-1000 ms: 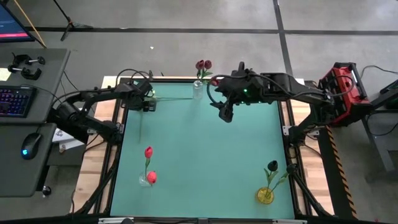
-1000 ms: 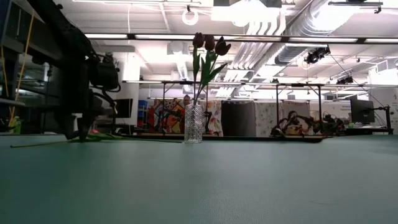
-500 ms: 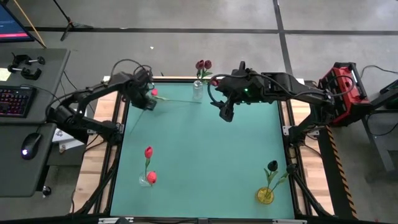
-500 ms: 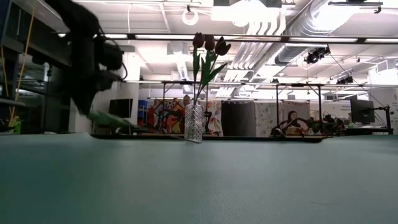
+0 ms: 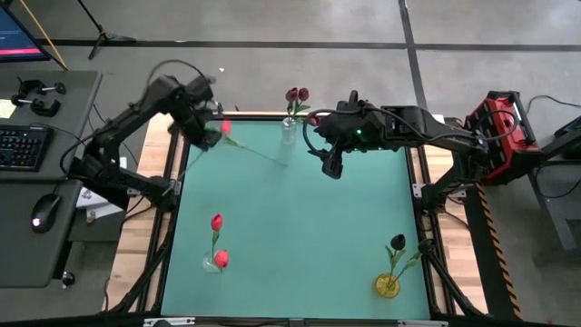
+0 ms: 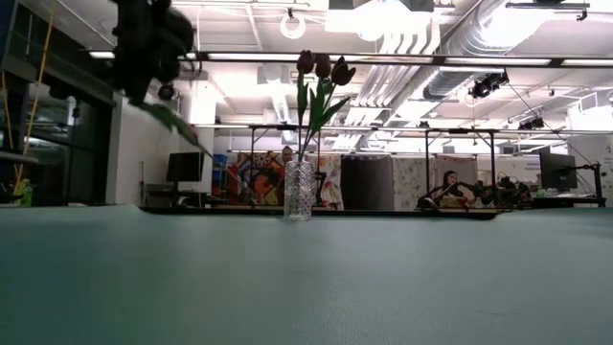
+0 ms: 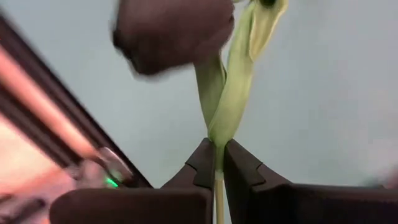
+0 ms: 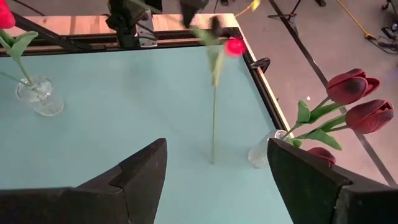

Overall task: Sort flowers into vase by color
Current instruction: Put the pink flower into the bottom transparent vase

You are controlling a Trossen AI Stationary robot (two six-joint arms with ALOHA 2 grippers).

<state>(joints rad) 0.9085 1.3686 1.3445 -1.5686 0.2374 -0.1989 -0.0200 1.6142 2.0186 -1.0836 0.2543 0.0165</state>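
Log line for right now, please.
left claw: shut on red-pink flower, lifted | right claw: open, beside maroon-flower vase

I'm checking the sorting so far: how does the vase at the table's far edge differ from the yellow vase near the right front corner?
The far-edge vase is clear glass; the yellow vase is opaque. The far one holds several dark red flowers; the yellow one holds two near-black flowers. The open right gripper hovers beside the far vase, while nothing is near the yellow one. Both stand upright on the green table, flowers in them.
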